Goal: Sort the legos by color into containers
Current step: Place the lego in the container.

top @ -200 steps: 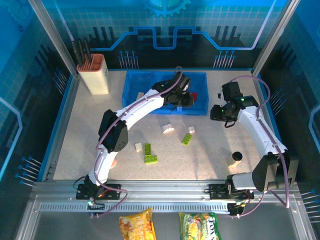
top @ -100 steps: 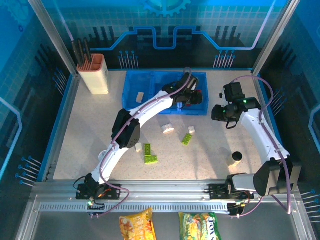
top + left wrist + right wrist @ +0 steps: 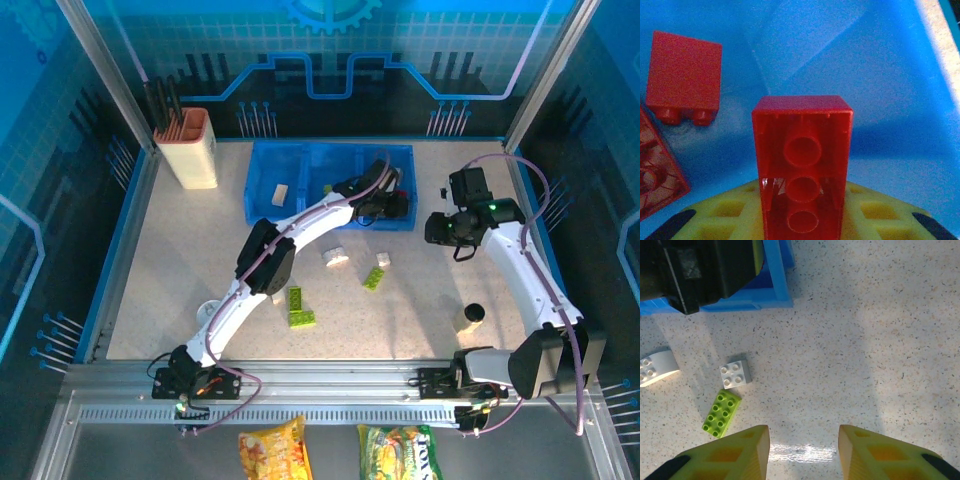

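The red brick (image 3: 802, 165) we are sorting hangs over the right-hand bin of the blue tray (image 3: 330, 147). Its hollow underside is turned to the left wrist camera, and it is pinched between the yellow fingers of the left gripper (image 3: 801, 217) — jaws closed on its sides. Below it on the bin floor we see a second red brick (image 3: 684, 75), studs showing along its lower edge, and part of a third red piece (image 3: 655, 172) cut off at the frame's edge. In the tray's left bin lies one cream brick (image 3: 282, 191). Out on the speckled table (image 3: 180, 270), in front of the tray, lie a white curved piece (image 3: 657, 367), a small white brick (image 3: 735, 374) and, just beside it, a lime brick (image 3: 721, 412). Two more lime bricks (image 3: 296, 298) lie together nearer the arm bases. The right gripper (image 3: 804, 440) hovers over bare table to the right of the tray — fingers parted, nothing between them.
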Controlling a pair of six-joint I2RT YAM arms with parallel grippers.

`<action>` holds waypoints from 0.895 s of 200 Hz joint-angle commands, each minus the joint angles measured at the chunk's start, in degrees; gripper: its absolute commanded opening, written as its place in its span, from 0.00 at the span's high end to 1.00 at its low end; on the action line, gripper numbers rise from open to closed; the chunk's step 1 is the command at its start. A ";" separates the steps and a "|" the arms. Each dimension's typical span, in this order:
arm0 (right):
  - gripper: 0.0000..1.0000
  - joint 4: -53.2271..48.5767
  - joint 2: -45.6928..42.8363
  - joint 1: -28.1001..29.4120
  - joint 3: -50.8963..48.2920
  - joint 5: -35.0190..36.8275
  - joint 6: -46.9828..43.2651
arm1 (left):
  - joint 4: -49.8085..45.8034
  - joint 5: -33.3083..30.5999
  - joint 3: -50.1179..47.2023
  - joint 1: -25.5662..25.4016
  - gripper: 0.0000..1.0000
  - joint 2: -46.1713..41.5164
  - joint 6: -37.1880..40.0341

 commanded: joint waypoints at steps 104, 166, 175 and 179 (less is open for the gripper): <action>0.58 -2.03 -1.80 -0.58 -0.70 -1.46 0.43 | 1.43 0.32 3.94 -0.37 0.55 0.44 2.03; 0.59 -1.07 -0.59 2.27 0.02 -1.23 1.87 | -1.80 -0.01 2.72 -0.46 0.59 -6.10 4.13; 0.59 -0.92 -0.31 2.86 0.18 -1.13 2.20 | -2.55 -0.08 2.13 -0.45 0.60 -7.32 4.36; 0.59 -0.81 -0.10 3.16 0.27 -1.08 2.28 | -2.95 -0.18 1.92 -0.43 0.60 -7.86 4.41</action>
